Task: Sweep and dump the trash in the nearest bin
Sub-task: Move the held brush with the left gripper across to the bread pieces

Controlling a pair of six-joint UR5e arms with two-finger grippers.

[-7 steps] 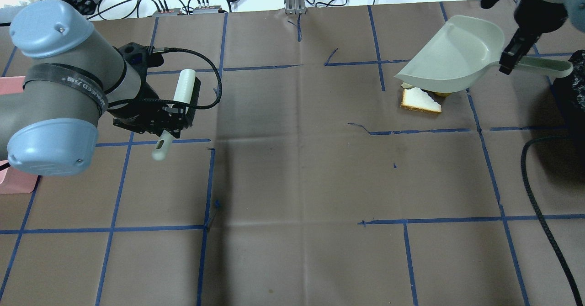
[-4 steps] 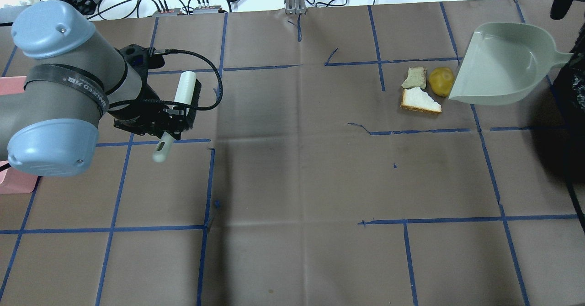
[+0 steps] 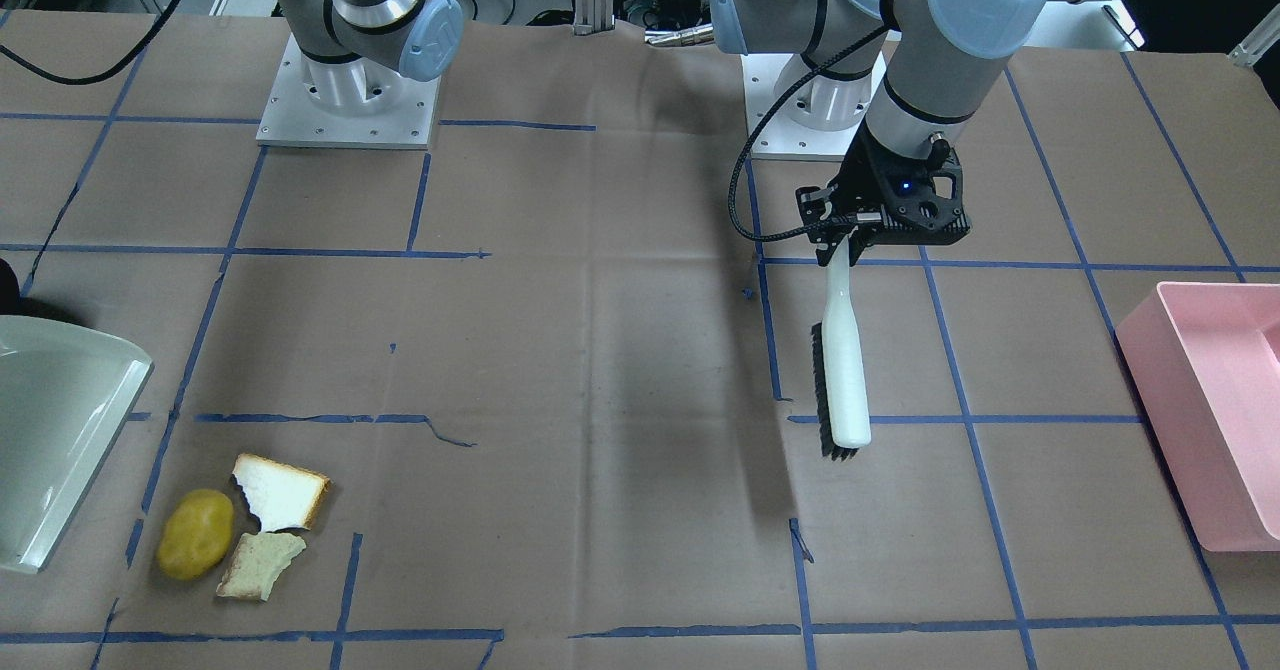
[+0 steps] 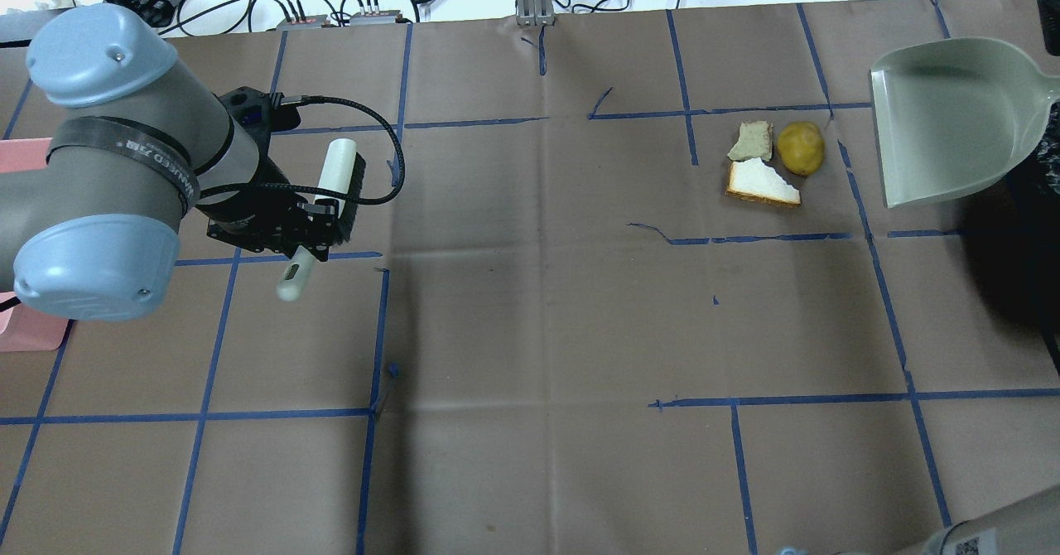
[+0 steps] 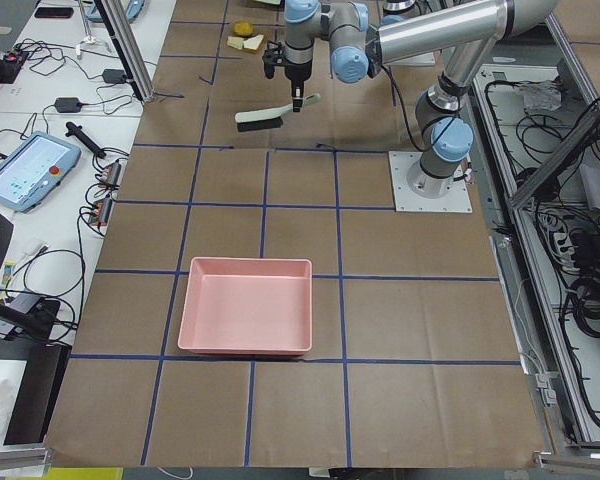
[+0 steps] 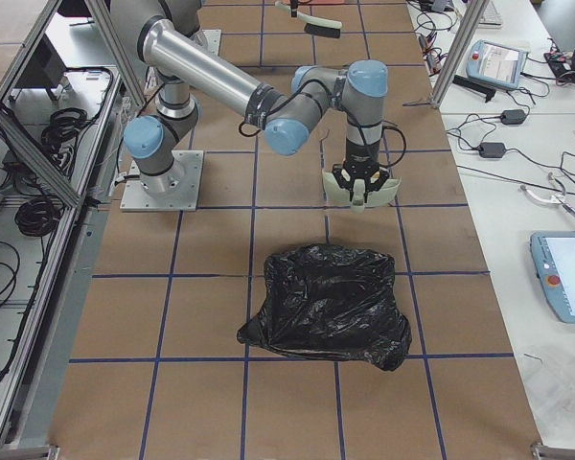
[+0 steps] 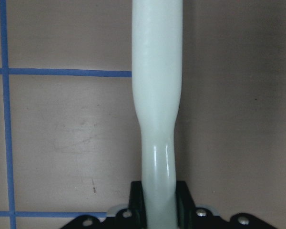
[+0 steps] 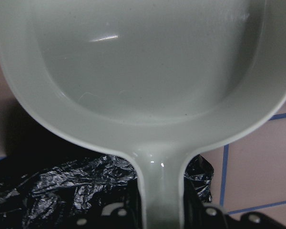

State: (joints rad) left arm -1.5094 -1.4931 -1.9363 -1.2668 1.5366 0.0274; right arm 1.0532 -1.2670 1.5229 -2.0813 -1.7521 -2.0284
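The trash sits in a tight cluster just off the open lip of the dustpan (image 4: 952,116). The potato lump (image 4: 800,147) is nearest that lip. The white slice (image 4: 762,183) and the smaller bread piece (image 4: 750,140) lie just beyond it, on the side away from the pan. All three rest flat on the desk (image 4: 538,315).

The right fingers (image 8: 189,217) are clamped on the dustpan's handle. The pan's long axis runs handle to lip, and its mouth points at the cluster. Whether the lip touches the desk I cannot tell. The black bin bag (image 6: 331,307) lies right under the handle end, so it is probably the nearest bin. The pink tray (image 3: 1215,410) is far off, past the brush.

The left fingers (image 7: 137,202) grip the brush (image 4: 327,199) around mid-handle, well away from the dustpan. Its long axis lies roughly crosswise to the pan's, and the bristles face the pan's side.

The potato looks firm and rounded, so a push will likely roll it (straight in, if struck square). The bread should be light, soft and crumbly, and it may skid, fold or slip under the bristles. None of it needs grasping. The bristles should meet it low, on the side away from the pan.
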